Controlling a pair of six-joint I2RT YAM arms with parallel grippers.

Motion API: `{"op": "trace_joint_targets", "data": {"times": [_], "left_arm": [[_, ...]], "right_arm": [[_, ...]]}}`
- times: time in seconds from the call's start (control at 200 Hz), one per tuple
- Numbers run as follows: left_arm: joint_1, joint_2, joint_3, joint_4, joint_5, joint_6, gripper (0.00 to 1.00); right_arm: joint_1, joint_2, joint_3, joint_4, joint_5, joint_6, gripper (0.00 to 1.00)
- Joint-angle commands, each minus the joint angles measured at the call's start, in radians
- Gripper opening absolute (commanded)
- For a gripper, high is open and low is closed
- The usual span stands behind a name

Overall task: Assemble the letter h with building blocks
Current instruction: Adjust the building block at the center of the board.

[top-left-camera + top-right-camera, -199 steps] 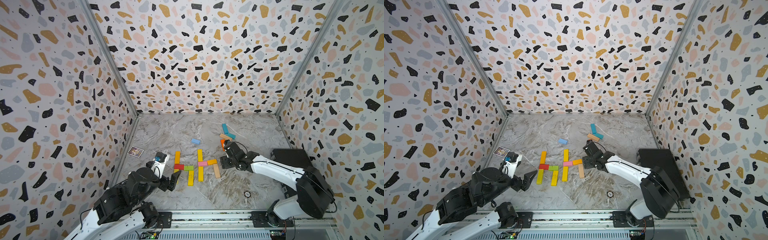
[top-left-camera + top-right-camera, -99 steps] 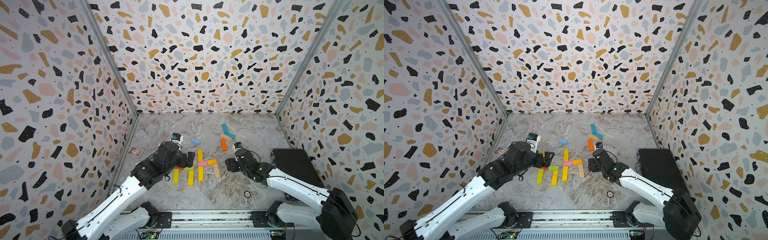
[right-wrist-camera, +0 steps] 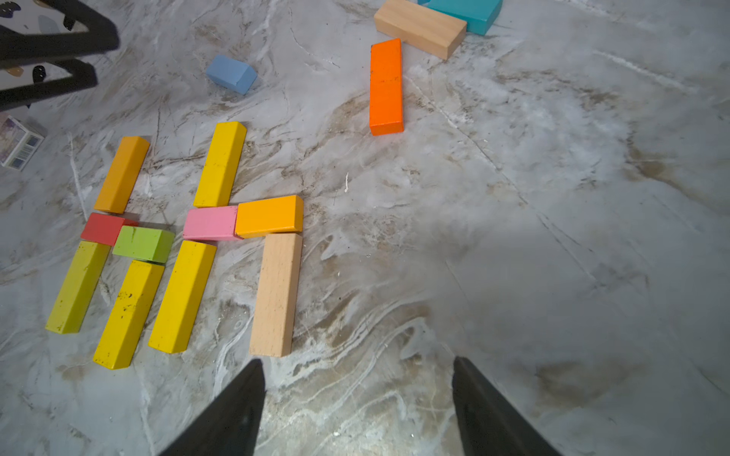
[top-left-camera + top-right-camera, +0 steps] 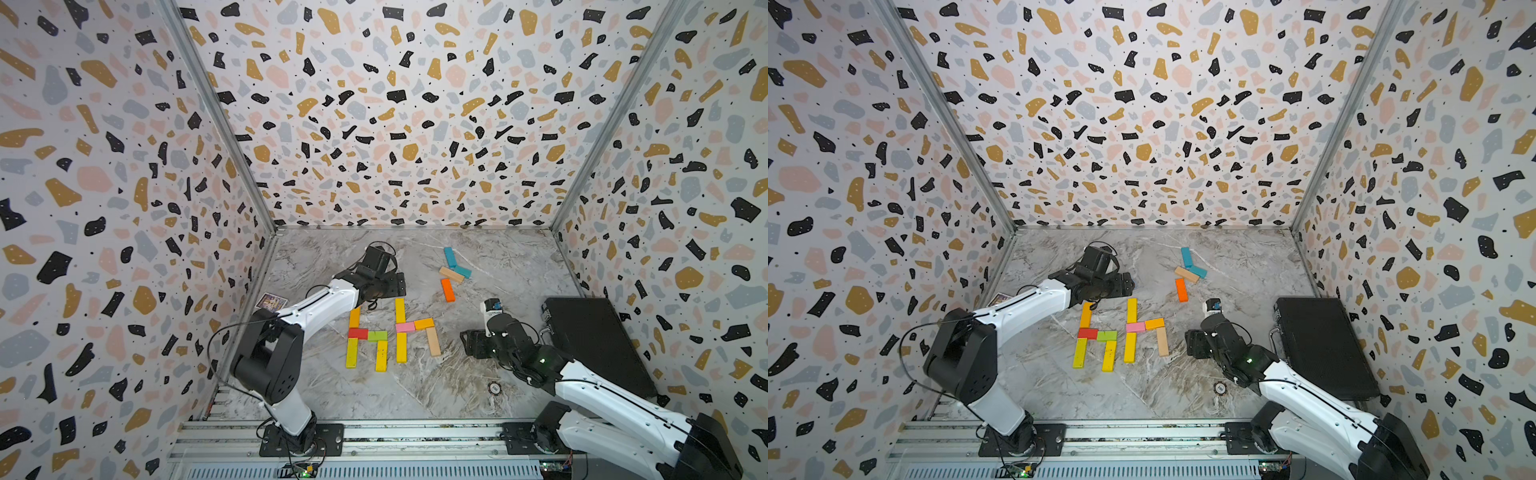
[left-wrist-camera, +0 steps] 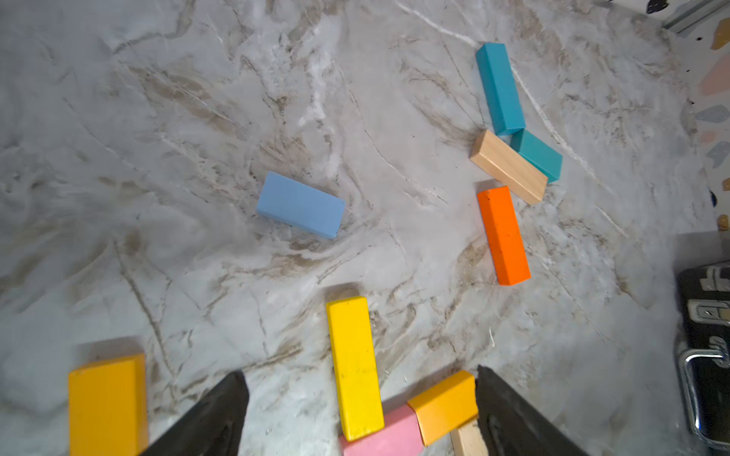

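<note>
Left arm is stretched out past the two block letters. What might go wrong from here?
1. The left hand is open just beyond the upper yellow bar; dropping or pulling back low would likely knock it askew.
2. A cable loop hangs by that arm beside the amber bar and may drag it.
3. The right hand, open, sits close to the tan leg; a sideways sweep could shove it.

We see a booth closed in by three walls (image 4: 395,124) papered in a terrazzo print of black, ochre, pink and grey flecks on white. Metal strips (image 4: 224,124) run down both back corners. The tabletop (image 4: 415,390) is marbled grey and tan. A black case (image 4: 594,345) lies along its right edge, and ribbed metal rails (image 4: 415,436) line its near edge. The light is soft and even.
</note>
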Motion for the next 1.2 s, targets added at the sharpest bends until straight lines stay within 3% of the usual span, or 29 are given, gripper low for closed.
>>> {"op": "trace_joint_targets", "data": {"times": [0.0, 0.075, 0.25, 0.616, 0.796, 0.976, 1.196], "left_arm": [[0.009, 0.066, 0.060, 0.066, 0.064, -0.017, 0.87], [-0.029, 0.128, 0.117, 0.095, 0.102, -0.021, 0.86], [-0.157, 0.318, 0.382, -0.001, 0.076, 0.049, 0.86], [-0.249, 0.659, 0.833, -0.258, -0.055, 0.137, 0.78], [-0.273, 0.731, 0.919, -0.314, -0.100, 0.151, 0.77], [-0.282, 0.783, 0.954, -0.346, -0.120, 0.134, 0.70], [-0.288, 0.795, 0.947, -0.333, -0.080, 0.107, 0.50]], "right_arm": [[0.004, -0.037, -0.003, -0.059, 0.037, 0.015, 0.77], [0.004, -0.053, -0.015, -0.076, 0.064, 0.024, 0.76], [0.004, -0.101, -0.054, -0.082, 0.112, 0.042, 0.77], [0.004, -0.131, -0.101, -0.062, 0.143, 0.043, 0.77], [0.003, -0.113, -0.105, -0.052, 0.129, 0.045, 0.77], [0.003, -0.131, -0.105, -0.061, 0.127, 0.046, 0.77], [0.003, -0.186, -0.116, -0.073, 0.139, 0.051, 0.77]]}}
